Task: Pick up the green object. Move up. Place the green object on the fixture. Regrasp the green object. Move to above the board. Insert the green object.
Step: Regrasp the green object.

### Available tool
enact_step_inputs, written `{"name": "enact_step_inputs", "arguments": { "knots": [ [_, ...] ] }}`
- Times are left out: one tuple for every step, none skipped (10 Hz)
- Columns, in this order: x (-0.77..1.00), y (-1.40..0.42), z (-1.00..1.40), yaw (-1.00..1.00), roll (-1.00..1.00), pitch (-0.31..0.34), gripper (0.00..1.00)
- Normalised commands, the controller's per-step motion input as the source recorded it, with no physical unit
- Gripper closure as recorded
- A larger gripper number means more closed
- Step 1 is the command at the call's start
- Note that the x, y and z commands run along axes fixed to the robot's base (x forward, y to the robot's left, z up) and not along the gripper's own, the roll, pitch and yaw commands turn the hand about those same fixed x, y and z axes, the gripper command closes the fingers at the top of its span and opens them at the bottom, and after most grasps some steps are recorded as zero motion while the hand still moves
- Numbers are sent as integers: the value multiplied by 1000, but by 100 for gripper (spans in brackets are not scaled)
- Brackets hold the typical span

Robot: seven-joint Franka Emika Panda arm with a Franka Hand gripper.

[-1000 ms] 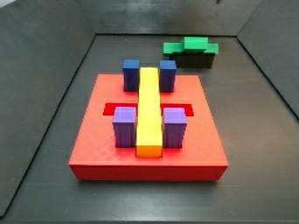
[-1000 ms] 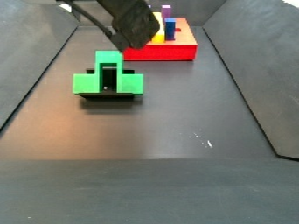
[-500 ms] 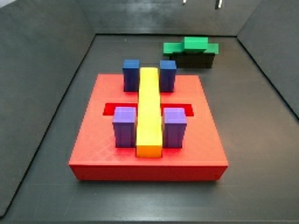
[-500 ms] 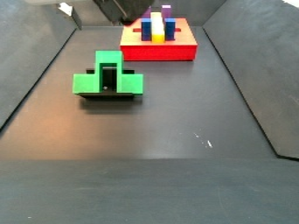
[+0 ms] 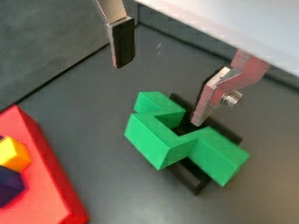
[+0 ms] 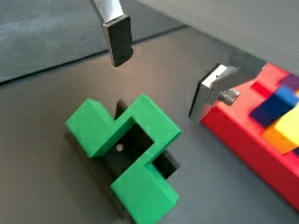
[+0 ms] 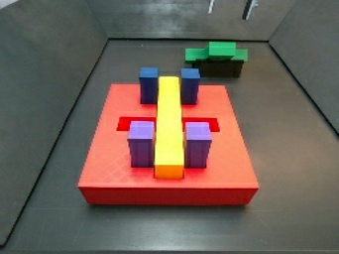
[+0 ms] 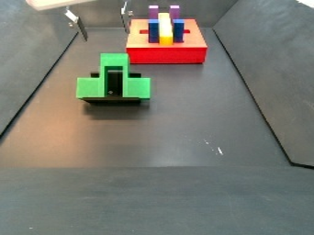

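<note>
The green piece (image 5: 181,140) sits on the fixture (image 5: 201,179), apart from the board (image 7: 166,139), so picking up and placing on the fixture look done. The pincer (image 5: 170,79) hangs above the piece, fingers (image 5: 121,44) spread wide, holding nothing; in a side view only the fingertips (image 7: 228,8) show at the top edge. By my reading the regrasp comes next. Moving above the board and inserting are still to do. The red board holds a yellow bar (image 7: 169,124) with blue and purple blocks.
</note>
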Motion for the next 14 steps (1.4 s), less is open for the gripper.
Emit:
{"name": "enact_step_inputs", "arguments": {
  "knots": [
    [0, -143, -106, 349, 1000, 0, 0],
    [143, -89, 0, 369, 314, 40, 0],
    [174, -103, 0, 471, 0, 0, 0],
    [77, -129, 29, 483, -91, 0, 0],
    [0, -146, 54, 271, -234, -214, 0],
    [-6, -131, 57, 3, -260, -357, 0],
    [-151, -154, 89, -114, -311, -617, 0],
    [-503, -480, -37, 0, 89, -694, 0],
    [-500, -29, 209, 29, 0, -383, 0],
    [-317, -217, 309, -9, 163, -500, 0],
    [-466, -149, 249, 0, 577, -980, 0],
    [-411, -37, 120, 0, 731, -1000, 0],
    [-363, -131, 111, 0, 734, -1000, 0],
    [-189, -226, 157, 0, 886, -1000, 0]
  ]
}}
